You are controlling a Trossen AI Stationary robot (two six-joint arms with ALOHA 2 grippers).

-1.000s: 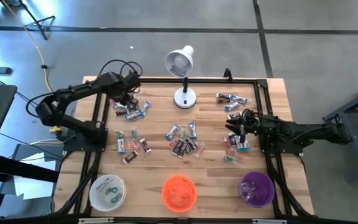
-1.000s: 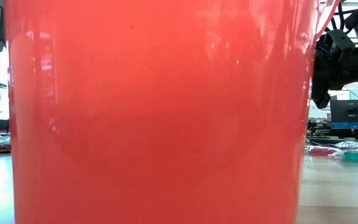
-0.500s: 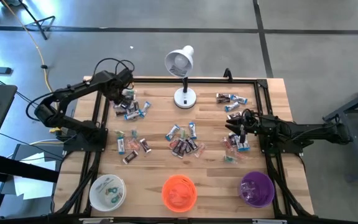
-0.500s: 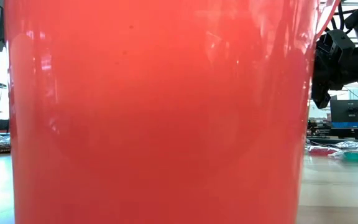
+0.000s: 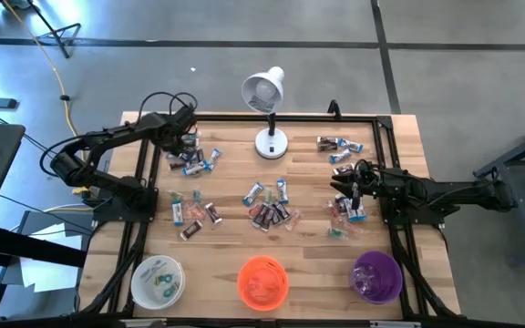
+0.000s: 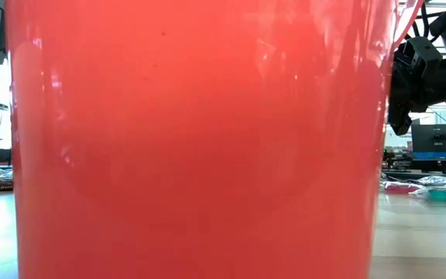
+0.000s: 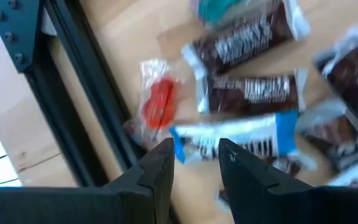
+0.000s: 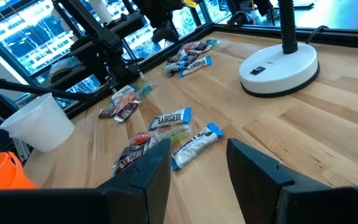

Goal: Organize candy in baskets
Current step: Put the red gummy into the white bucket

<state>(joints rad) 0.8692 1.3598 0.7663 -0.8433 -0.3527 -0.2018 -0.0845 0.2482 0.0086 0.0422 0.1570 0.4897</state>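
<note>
On the wooden table (image 5: 235, 246) the candy (image 5: 270, 214) is scattered in several clusters: one at the far left, one in the middle, one at the far right and one beside the right arm. In the left wrist view "HERSHEY'S" can be read in pale letters on two dark brown wrappers (image 7: 248, 93); a blue and white wrapper (image 7: 238, 140) lies just beyond the fingertips, its lettering too blurred to be read, and a clear wrapper with a red sweet (image 7: 157, 99) lies beside the black frame rail (image 7: 82, 93).

The left gripper (image 5: 186, 138) is held over the far-left cluster, its fingers (image 7: 156, 171) parted with nothing between them. The right gripper (image 5: 349, 193) is held by the right-hand cluster, its fingers (image 8: 143, 171) also spread and empty. In the right wrist view "HERSHEY'S" is legible on a blue-ended wrapper (image 8: 170, 117).

Along the near edge three baskets are set well apart: the white basket (image 5: 157, 280) with a few greenish candies inside, the orange basket (image 5: 262, 281) and the purple basket (image 5: 376, 276). The low view is almost wholly filled by the orange basket's wall (image 6: 200, 139). A white desk lamp (image 5: 266, 109) stands at the far middle
</note>
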